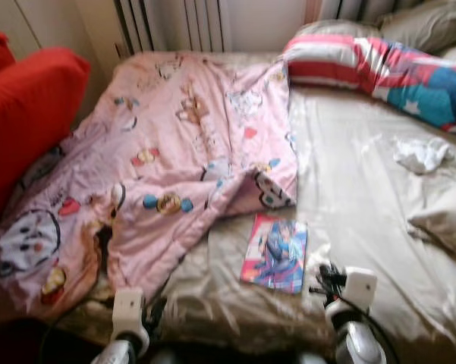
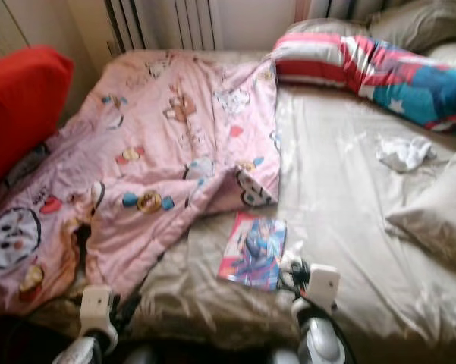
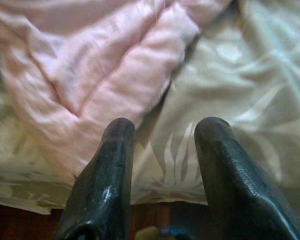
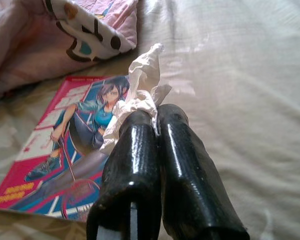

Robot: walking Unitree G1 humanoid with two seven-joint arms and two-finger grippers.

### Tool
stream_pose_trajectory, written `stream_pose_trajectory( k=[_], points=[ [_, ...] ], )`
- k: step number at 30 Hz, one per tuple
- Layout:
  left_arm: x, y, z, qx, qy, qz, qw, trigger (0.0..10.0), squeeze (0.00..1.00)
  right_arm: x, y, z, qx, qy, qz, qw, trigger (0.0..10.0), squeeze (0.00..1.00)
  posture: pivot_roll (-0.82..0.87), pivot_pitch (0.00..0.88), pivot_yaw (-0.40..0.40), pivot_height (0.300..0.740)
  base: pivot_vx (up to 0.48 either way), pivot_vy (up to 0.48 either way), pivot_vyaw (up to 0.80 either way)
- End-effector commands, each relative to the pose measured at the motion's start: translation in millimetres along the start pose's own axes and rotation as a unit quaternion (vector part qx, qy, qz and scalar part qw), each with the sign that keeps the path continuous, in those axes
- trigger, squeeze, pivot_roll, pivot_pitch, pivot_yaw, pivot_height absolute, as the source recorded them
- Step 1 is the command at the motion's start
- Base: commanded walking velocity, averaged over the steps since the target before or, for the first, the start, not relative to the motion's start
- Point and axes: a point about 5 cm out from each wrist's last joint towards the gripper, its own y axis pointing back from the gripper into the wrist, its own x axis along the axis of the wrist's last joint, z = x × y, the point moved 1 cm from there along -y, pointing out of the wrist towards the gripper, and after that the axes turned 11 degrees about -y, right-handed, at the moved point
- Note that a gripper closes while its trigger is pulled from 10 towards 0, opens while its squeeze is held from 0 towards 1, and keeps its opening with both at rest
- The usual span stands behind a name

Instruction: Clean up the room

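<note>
The left gripper point(image 3: 162, 145), two long glossy black fingers on a silver arm, is low at the robot's left with its fingers spread apart. The right gripper point(image 4: 154, 117) is low at the right, fingers pressed together on a crumpled white tissue point(image 4: 140, 85).

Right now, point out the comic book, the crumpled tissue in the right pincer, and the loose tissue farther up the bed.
comic book point(image 1: 274, 253), left eye view, middle of its cover.
held tissue point(image 4: 142, 90), right wrist view, crumpled middle above the fingertips.
loose tissue point(image 1: 421, 154), left eye view, centre of the wad.
</note>
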Motion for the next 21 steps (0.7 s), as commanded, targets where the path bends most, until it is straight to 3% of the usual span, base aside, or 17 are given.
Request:
stream_pose_trajectory(
  k=[1, 8, 14, 21],
  points=[
    [-6, 2.7, -7.5, 0.011, -0.003, -0.013, 1.000, 10.0, 0.00, -9, 4.1, 4.1, -0.011, -0.003, -0.020, 1.000, 10.0, 0.00, 0.01, 0.172, 0.018, 0.692, 0.000, 0.000, 0.00],
    [-18, 2.8, -9.3, 0.013, -0.010, -0.049, 0.999, 10.0, 0.00, -25, 12.5, 18.8, -0.041, 0.007, -0.068, 0.997, 10.0, 0.00, 0.01, 0.153, 0.011, 0.737, 0.000, 0.000, 0.00],
    [-28, 3.6, -9.5, 0.012, -0.020, -0.084, 0.996, 10.0, 0.00, -41, 22.6, 31.4, -0.067, 0.023, -0.119, 0.990, 10.0, 0.00, 0.01, 0.117, 0.008, 0.740, 0.000, 0.000, 0.00],
    [-49, 10.8, -11.0, 0.019, -0.021, -0.158, 0.987, 10.0, 0.00, -63, 40.9, 49.3, -0.110, 0.030, -0.193, 0.975, 10.0, 0.00, 0.01, 0.029, 0.013, 0.740, 0.000, 0.000, 0.00]
  ],
)
